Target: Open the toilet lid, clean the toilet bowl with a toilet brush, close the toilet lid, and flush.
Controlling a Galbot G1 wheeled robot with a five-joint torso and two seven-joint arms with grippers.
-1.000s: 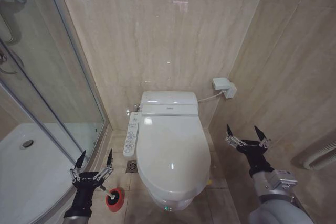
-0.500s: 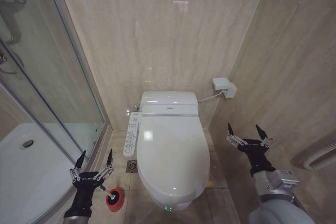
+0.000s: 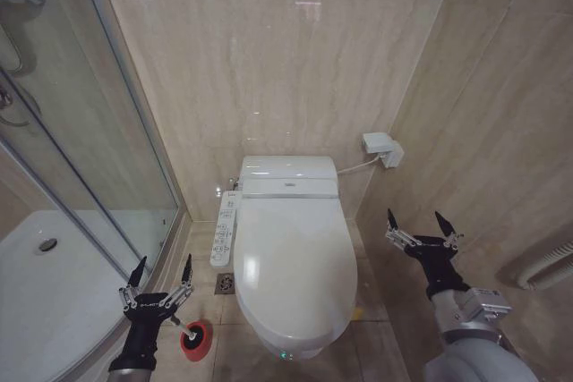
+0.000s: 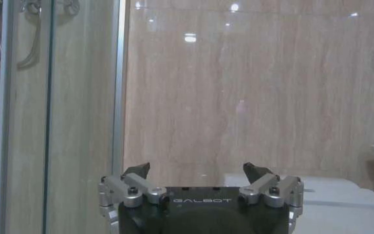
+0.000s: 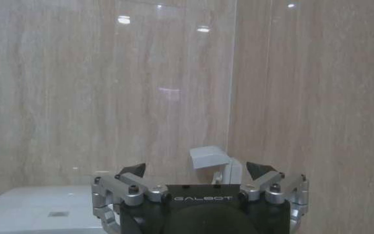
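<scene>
The white toilet lid (image 3: 291,266) lies shut over the toilet bowl, which is hidden beneath it. On the floor to the toilet's left stands the red holder cup (image 3: 193,340) with the toilet brush (image 3: 178,321) in it. My left gripper (image 3: 162,271) hovers open just above the brush, fingers pointing forward. It appears again in the left wrist view (image 4: 198,169), facing the tiled wall. To the right of the toilet, my right gripper (image 3: 419,222) is held open and empty near the side wall; the right wrist view (image 5: 196,168) faces the corner.
A glass shower enclosure (image 3: 81,158) with a white tray (image 3: 45,284) fills the left. A control panel (image 3: 224,230) juts from the toilet's left side. A floor drain (image 3: 224,284) lies beside it. A white wall box (image 3: 380,148) with a cable sits behind, right.
</scene>
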